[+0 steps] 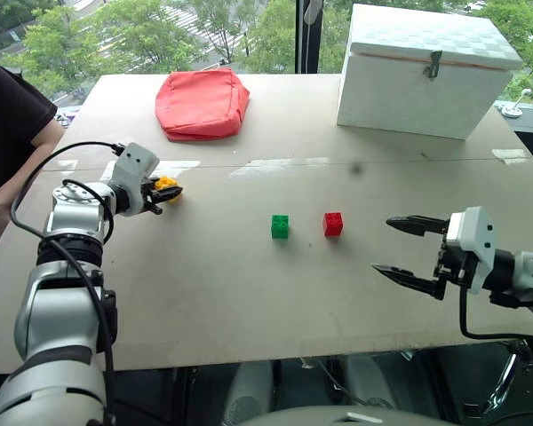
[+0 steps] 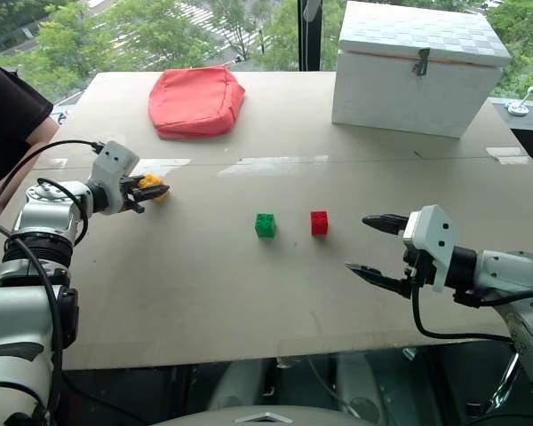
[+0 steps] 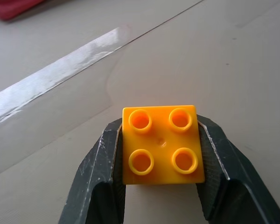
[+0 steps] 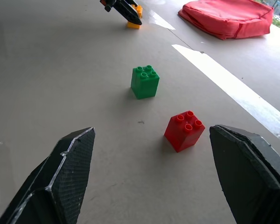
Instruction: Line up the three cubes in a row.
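left wrist view, left gripper jaws pinching studded yellow cube, right gripper jaws spread

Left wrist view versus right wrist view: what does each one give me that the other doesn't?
Left wrist alone: the four studs on the yellow cube, with the left tool shut against two opposite sides. Right wrist alone: the green cube, the red cube and the open right tool. Both: the yellow cube, the left tool, the red cushion and the table.
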You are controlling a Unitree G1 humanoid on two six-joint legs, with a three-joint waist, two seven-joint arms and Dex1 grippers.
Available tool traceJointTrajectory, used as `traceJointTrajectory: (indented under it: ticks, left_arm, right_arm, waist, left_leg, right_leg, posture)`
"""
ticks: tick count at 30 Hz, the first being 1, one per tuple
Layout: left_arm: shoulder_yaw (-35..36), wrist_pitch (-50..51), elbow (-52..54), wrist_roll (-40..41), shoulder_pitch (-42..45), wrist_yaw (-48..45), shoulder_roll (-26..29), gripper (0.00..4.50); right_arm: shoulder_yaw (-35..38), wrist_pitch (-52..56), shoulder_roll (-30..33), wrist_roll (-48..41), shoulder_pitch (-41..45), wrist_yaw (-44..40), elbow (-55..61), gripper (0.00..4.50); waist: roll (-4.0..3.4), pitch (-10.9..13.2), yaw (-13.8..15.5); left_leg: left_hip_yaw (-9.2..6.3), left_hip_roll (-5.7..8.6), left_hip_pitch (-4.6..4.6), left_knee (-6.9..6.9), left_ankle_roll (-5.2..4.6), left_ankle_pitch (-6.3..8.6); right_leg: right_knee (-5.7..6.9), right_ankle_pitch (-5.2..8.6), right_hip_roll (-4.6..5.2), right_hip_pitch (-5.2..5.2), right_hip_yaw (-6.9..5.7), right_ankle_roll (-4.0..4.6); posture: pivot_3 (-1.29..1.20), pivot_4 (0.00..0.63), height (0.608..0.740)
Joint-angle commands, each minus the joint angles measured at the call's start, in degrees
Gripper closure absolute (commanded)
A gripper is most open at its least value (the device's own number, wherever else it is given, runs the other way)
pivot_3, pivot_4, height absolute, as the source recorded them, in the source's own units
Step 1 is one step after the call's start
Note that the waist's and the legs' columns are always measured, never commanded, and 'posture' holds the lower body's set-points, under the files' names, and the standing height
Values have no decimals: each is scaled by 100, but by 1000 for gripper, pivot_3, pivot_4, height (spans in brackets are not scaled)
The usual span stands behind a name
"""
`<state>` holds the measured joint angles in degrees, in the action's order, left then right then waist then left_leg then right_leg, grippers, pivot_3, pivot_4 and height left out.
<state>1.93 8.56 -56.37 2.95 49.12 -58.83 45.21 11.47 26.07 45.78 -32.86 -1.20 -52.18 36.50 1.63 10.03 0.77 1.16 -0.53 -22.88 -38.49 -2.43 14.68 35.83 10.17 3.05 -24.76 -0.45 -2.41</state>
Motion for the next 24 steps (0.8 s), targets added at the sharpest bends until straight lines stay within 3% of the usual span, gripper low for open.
traceJointTrajectory:
  ticks: [1, 4, 9, 24]
  left_arm:
    - [167, -255, 502, 466, -54, -1170, 131, 3201]
    - [-112, -259, 1393, 693, -416, -2158, 44, 3201]
    - [-445, -703, 1811, 557, -589, -2568, -132, 3201]
    - [-876, -2223, 715, 146, -76, -3155, -254, 3201]
  right_arm:
    - [299, 8, 12, -317, -2, 51, 313, 450]
    - [335, 17, 62, -372, -30, 47, 314, 450]
    - [312, 35, 76, -391, -98, 73, 358, 450]
    - [399, 1, 76, -318, -390, 178, 482, 450]
  waist:
    - [0, 0, 0]
    - [0, 0, -4]
    - [1, 0, 5]
    - [1, -1, 1]
  left_leg:
    - [1, 0, 0, 0, 0, 0]
    - [1, -5, 0, 0, 0, 0]
    - [0, -5, 1, -2, 0, 0]
    - [2, -1, 0, -5, -1, 0]
  right_leg:
    - [0, 0, 1, 0, 0, 1]
    - [0, -2, 2, 0, 2, 4]
    - [1, 1, 2, 0, 3, 9]
    - [1, 2, -3, 0, 4, -2]
  posture:
    - [0, 150, 740]
    - [0, 150, 740]
    - [0, 150, 740]
    - [0, 150, 740]
